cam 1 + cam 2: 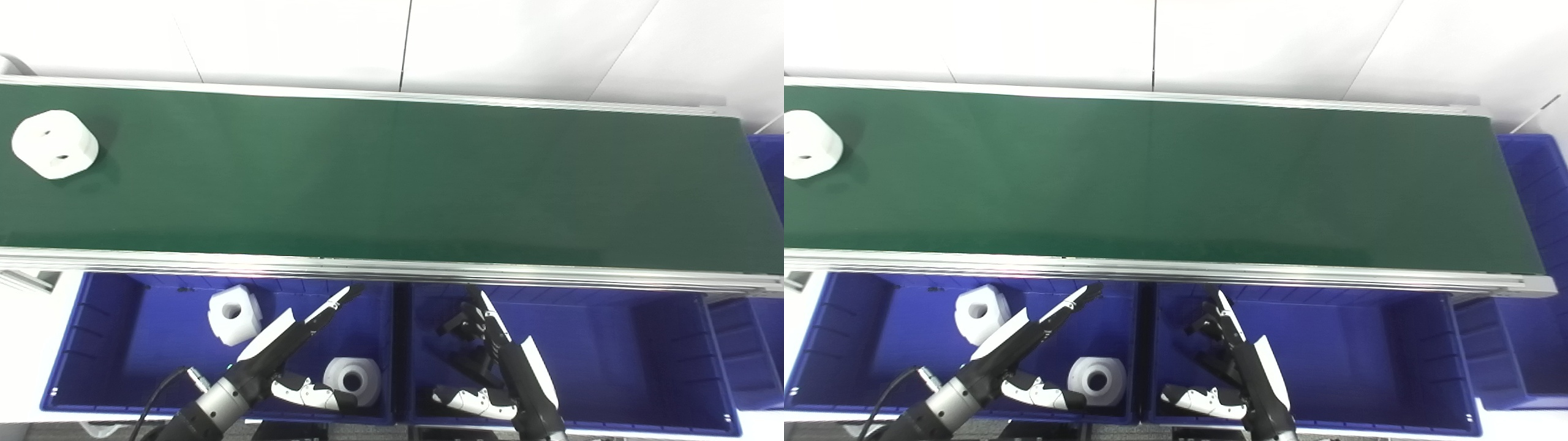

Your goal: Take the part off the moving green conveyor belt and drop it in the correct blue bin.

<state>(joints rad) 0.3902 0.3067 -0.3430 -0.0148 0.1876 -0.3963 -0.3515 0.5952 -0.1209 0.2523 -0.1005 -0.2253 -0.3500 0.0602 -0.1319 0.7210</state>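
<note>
Matt belt, glossy bins, smooth white plastic

I am looking at a matt green conveyor belt point(392, 177) framed by brushed metal rails point(392, 267); the blue bins point(92, 343) are showing glossy moulded plastic, the white part point(55, 144) smooth matt plastic, and my left hand point(294, 343) glossy black-and-white shells.

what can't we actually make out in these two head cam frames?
- White part on the belt: cut by the left edge in the right eye view; whole in the left eye view.
- Far-right blue bin: mostly hidden by the conveyor end and frame edge; contents unseen.
- Right bin: floor partly blocked by the right robot hand.
- Belt motion: not readable from stills.
</note>
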